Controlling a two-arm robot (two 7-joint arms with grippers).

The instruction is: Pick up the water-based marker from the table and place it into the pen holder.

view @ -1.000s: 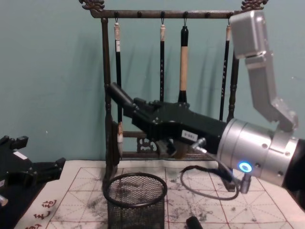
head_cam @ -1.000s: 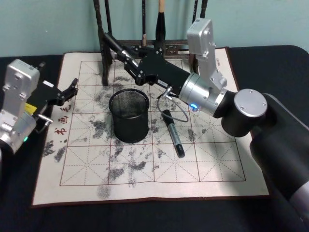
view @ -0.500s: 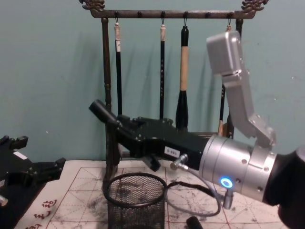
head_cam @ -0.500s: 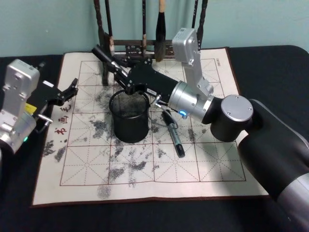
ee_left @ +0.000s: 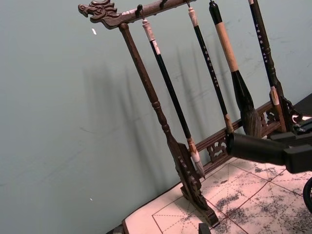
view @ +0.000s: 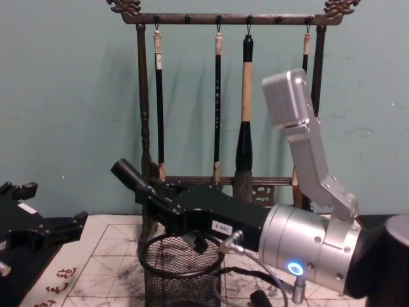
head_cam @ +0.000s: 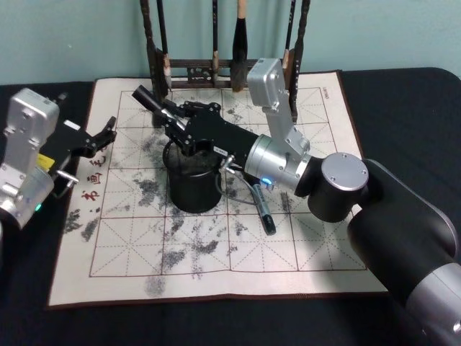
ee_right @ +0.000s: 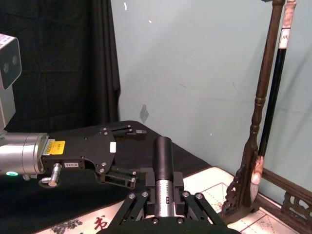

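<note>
My right gripper (head_cam: 167,119) is shut on a black water-based marker (head_cam: 146,99), which sticks out past its fingertips and tilts upward. It hangs just over the far rim of the pen holder (head_cam: 191,192), a black mesh cup on the cream mat. From the chest, the marker (view: 126,174) and gripper (view: 156,195) sit just above the pen holder (view: 182,281). The right wrist view has the marker (ee_right: 163,165) clamped between the fingers. A second dark marker (head_cam: 263,209) lies on the mat right of the cup. My left gripper (head_cam: 103,135) rests open at the mat's left edge.
The wooden brush rack (head_cam: 216,68) with several hanging brushes (view: 246,102) stands at the far edge of the mat, close behind my right gripper. The table (head_cam: 403,108) is dark around the mat (head_cam: 216,267). My right arm's grey elbow (head_cam: 342,180) spans the mat's right half.
My right arm has drawn back from the brush rack toward me and lowered, carrying the marker to just above the pen holder's rim. The left arm has not moved.
</note>
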